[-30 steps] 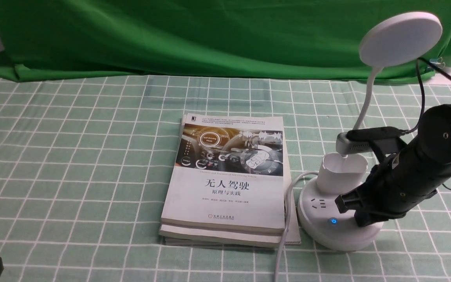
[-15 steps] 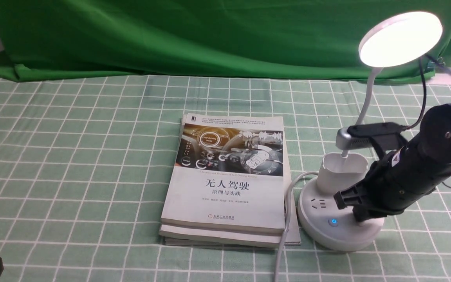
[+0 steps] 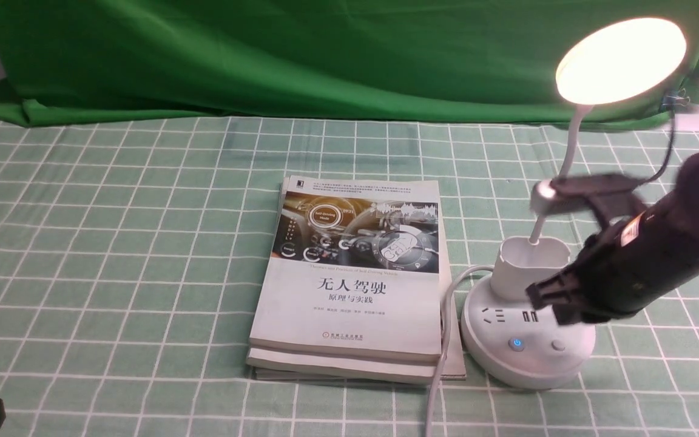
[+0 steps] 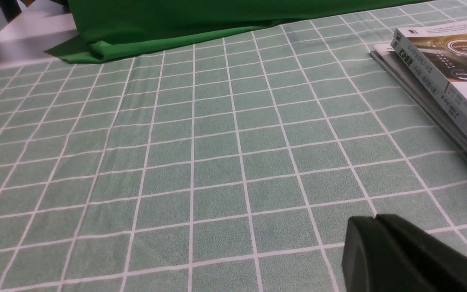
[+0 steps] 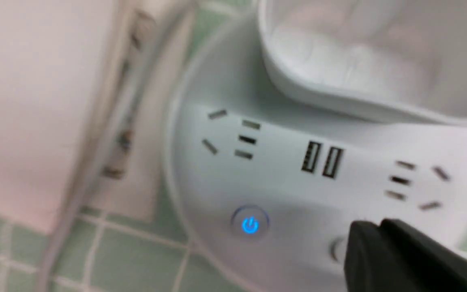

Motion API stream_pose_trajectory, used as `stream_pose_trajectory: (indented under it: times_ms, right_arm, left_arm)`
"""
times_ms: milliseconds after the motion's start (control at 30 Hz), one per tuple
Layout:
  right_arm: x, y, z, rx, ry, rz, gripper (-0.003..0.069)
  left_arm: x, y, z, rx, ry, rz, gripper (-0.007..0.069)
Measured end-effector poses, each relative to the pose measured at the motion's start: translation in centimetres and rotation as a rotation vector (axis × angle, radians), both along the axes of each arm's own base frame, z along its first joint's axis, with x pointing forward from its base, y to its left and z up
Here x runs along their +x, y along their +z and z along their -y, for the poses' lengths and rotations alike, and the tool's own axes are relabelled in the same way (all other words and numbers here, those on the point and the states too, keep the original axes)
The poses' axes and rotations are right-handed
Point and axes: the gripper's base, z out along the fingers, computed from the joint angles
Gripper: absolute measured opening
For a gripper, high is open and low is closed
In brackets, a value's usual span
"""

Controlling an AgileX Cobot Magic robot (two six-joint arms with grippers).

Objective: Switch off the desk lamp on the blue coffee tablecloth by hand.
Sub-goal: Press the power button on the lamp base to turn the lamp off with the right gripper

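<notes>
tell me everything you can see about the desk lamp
The desk lamp is white, plastic-looking and lit: its round disc head glows on a thin curved neck rising from a cup-shaped holder. The round base carries sockets, two USB ports, a blue-lit power button and a plain button. It stands upright on the checked tablecloth, a white cord at its side; the shut right gripper hovers over the base.

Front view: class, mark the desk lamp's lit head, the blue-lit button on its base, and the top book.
lamp head [image 3: 621,59], front view, centre of glowing disc.
blue-lit button [image 3: 516,343], front view, its glowing symbol.
top book [image 3: 351,273], front view, middle of its cover.
</notes>
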Motion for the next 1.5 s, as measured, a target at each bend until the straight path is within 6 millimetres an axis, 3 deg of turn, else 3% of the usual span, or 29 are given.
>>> stream_pose_trajectory:
  times_ms: [233, 367, 567, 833, 1100, 1300, 1500]
  right_arm:
    - [-3.1, 5.0, 1.0, 0.027, 0.028, 0.1, 0.0038]
    - [-3.7, 5.8, 1.1, 0.033, 0.029, 0.12, 0.0038]
    - [-2.4, 3.9, 0.7, 0.03, 0.023, 0.071, 0.0038]
    - [-0.3, -1.1, -0.2, 0.003, 0.024, -0.076, 0.0038]
    - [0.6, -4.3, -0.5, -0.03, 0.025, -0.165, 0.0038]
    - [0.7, -4.3, -0.5, -0.028, 0.024, -0.155, 0.0038]
    - [0.3, -2.7, -0.4, -0.013, 0.025, -0.106, 0.0038]
  left_arm:
    - [0.0, 0.0, 0.0, 0.0, 0.0, 0.0, 0.0]
    - [0.0, 0.0, 0.0, 0.0, 0.0, 0.0, 0.0]
    - [0.0, 0.0, 0.0, 0.0, 0.0, 0.0, 0.0]
    - [0.0, 0.0, 0.0, 0.0, 0.0, 0.0, 0.0]
    - [0.0, 0.0, 0.0, 0.0, 0.0, 0.0, 0.0]
    - [0.0, 0.0, 0.0, 0.0, 0.0, 0.0, 0.0]
    - [0.0, 0.0, 0.0, 0.0, 0.0, 0.0, 0.0]
